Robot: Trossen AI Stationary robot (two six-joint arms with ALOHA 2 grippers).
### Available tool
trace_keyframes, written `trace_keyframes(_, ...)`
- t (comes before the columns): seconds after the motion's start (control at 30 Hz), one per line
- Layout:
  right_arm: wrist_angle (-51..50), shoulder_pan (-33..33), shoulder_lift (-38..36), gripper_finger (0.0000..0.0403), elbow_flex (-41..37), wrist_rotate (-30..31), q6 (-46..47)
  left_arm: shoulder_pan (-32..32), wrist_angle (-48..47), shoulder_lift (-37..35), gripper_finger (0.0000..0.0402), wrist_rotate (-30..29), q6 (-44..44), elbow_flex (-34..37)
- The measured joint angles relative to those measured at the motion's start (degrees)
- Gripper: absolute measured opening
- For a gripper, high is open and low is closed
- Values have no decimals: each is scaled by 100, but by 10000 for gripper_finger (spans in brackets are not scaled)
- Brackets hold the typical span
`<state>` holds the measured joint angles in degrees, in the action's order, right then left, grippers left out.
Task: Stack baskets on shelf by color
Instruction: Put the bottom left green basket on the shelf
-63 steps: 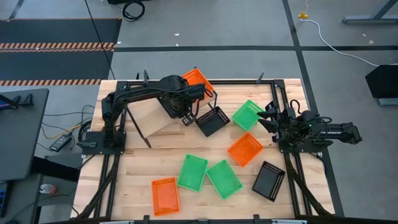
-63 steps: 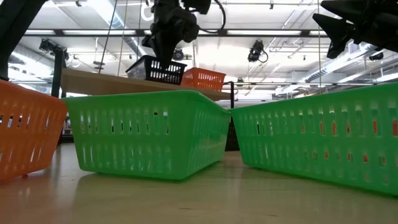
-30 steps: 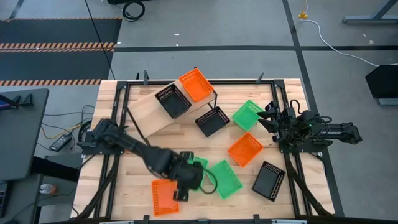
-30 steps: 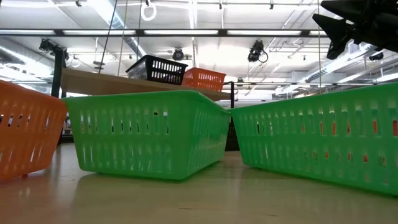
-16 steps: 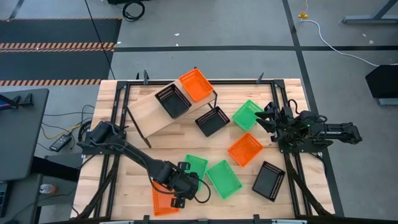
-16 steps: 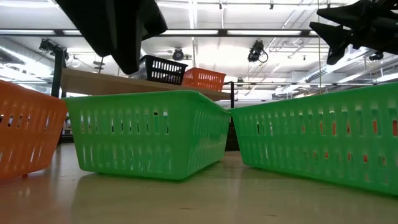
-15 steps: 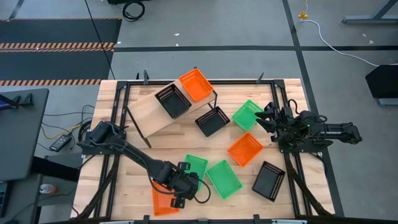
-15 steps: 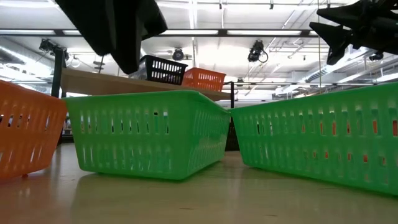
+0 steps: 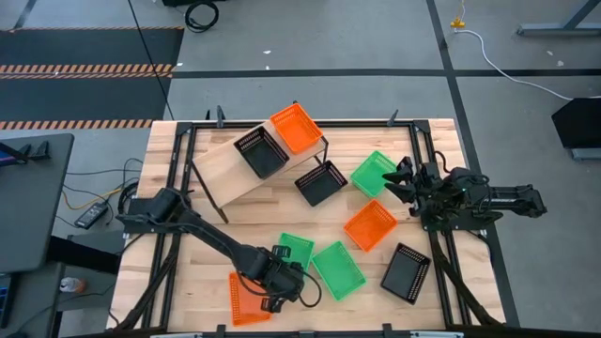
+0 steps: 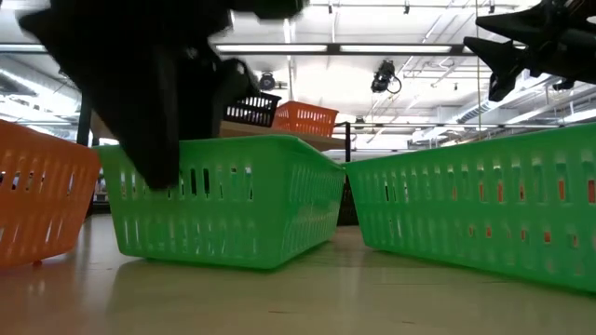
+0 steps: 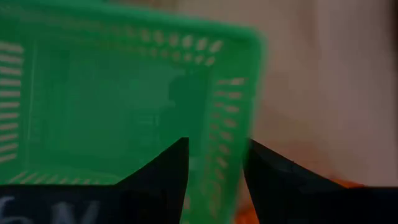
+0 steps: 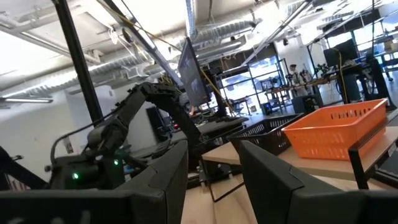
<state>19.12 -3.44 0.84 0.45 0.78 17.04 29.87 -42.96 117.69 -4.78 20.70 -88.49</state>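
We see the left gripper at lower centre, fingers parted astride the green basket wall; nothing held yet. Basket looks light, stiff, slippery; we'd pinch the rim. Right gripper waits mid-right, fingers apart, empty.

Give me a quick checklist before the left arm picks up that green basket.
1. Left tool straddles the green basket's side wall: ok.
2. Fingers apart, wall between them, not closed on it: ok.
3. Neighbouring orange basket clear of the grip: cannot tell.
4. Shelf has bare board left of the black basket and orange one: ok.
5. Right tool raised at the table's right, out of the way: ok.
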Motion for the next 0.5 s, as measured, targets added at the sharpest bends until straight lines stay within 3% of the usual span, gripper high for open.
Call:
trace_keyframes(0.13, 0, 0, 0, 151, 0, 0, -2, -103, -100, 146, 126, -10, 160, 0)
trace_keyframes(0.3, 2, 0, 0, 151, 0, 4, -11, -257, -301, 170, 20, 91, 481, -123)
trace_keyframes(0.5, 27, 0, 0, 151, 0, 22, -22, -406, -1588, 166, 6, -67, 680, -1494)
